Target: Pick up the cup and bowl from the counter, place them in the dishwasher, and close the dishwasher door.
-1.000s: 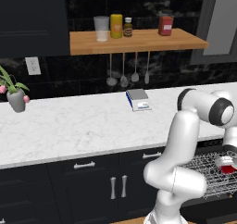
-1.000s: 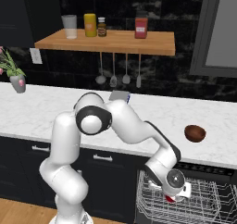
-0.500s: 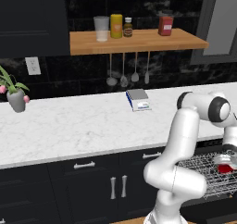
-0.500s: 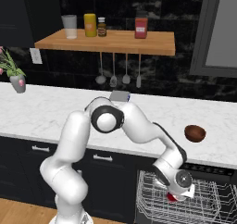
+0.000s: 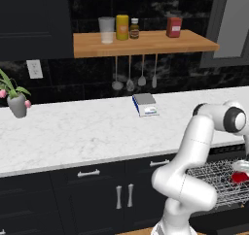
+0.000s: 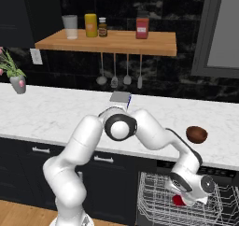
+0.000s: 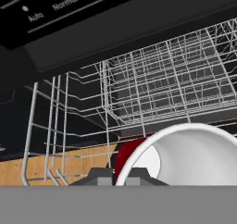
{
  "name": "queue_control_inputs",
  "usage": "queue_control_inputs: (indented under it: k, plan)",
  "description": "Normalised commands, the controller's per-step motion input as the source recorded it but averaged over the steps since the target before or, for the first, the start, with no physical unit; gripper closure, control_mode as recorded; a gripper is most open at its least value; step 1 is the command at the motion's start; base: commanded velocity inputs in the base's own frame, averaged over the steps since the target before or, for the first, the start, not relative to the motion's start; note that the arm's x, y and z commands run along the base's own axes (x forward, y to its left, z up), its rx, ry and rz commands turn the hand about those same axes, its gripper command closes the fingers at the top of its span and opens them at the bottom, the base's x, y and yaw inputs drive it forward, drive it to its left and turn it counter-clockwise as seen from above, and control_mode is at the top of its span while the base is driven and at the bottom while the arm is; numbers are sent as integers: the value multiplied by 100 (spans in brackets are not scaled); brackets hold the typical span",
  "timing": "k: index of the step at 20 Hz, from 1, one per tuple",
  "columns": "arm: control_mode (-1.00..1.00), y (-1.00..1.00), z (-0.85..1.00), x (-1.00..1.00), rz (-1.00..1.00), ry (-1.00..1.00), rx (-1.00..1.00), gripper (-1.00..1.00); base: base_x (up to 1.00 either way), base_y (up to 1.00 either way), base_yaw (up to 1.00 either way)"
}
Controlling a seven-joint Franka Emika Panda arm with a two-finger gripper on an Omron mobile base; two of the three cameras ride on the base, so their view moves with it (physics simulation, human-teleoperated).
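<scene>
Gripper [image 6: 183,201] pinching cup [image 7: 185,156]; wire rack [image 7: 139,93] around

one bowl [image 6: 196,134], one red cup [image 6: 179,200], four shelf containers [image 6: 102,26], four hanging utensils [image 6: 120,79], one vase [image 5: 17,105]

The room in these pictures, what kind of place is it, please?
Most likely a home kitchen, though a rendered one. A long white marble counter runs over dark cabinets, a dishwasher stands open with its silver wire racks pulled out, and ladles and spoons hang under a wooden shelf of jars.
</scene>
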Motion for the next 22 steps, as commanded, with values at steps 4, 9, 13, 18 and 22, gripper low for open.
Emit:
queue_control_inputs:
  k: [4,9,13,18,22]
  plan:
    - [-100,45,-61,-1,0,-6,0,100,0,0,0]
    - [-100,52,-75,0,0,-3,-4,100,0,0,0]
    - [-100,41,-46,0,0,0,-7,100,0,0,0]
    - [-100,4,-4,0,0,0,-1,100,0,0,0]
    - [-100,23,2,1,0,0,-2,100,0,0,0]
